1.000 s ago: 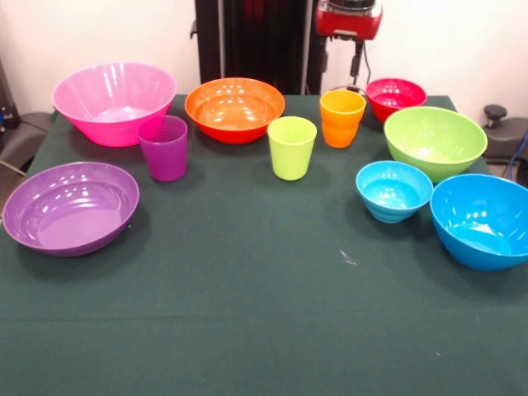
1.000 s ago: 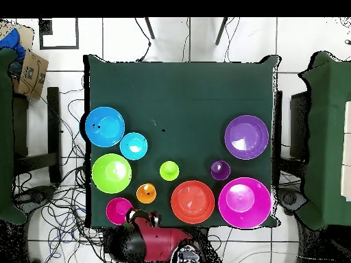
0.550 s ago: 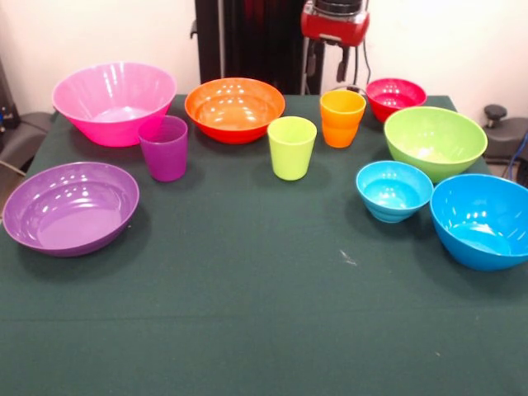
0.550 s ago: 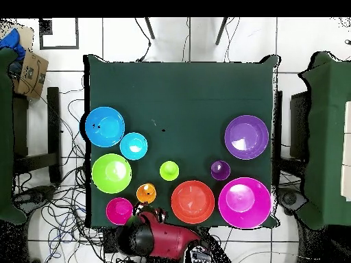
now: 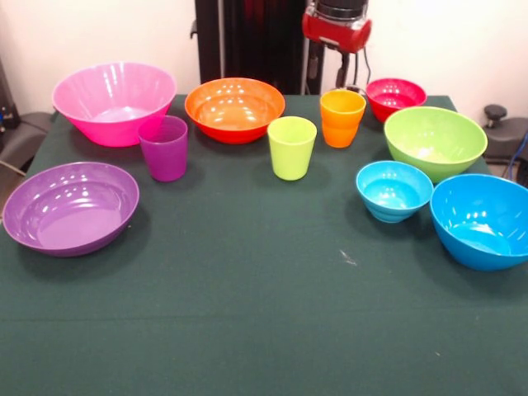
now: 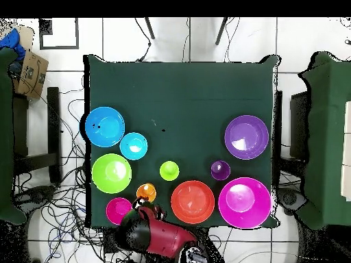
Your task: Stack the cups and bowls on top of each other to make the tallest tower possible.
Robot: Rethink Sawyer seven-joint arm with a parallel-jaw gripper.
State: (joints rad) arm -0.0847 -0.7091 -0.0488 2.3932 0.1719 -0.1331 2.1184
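Observation:
Every cup and bowl stands apart on the green table (image 5: 247,297). The purple cup (image 5: 164,147), lime green cup (image 5: 292,147) and orange cup (image 5: 342,117) form a row. Behind them are the big pink bowl (image 5: 114,102), orange bowl (image 5: 234,108) and small red bowl (image 5: 395,96). The shallow purple bowl (image 5: 71,206) lies at the left. The lime green bowl (image 5: 435,142), small light blue bowl (image 5: 393,190) and big blue bowl (image 5: 481,219) sit at the right. The arm's red and black end (image 5: 335,25) hangs above the back edge, over the orange cup (image 6: 146,192) and red bowl (image 6: 118,210).
Chairs and tangled cables surround the table (image 6: 185,89) in the overhead view. A cardboard box (image 6: 29,72) sits on the floor at the upper left. A black pedestal column (image 5: 247,37) rises behind the orange bowl.
The arm's end has shifted left in the front view and dropped slightly, edging over the table's rim toward the orange cup. No cup or bowl has moved.

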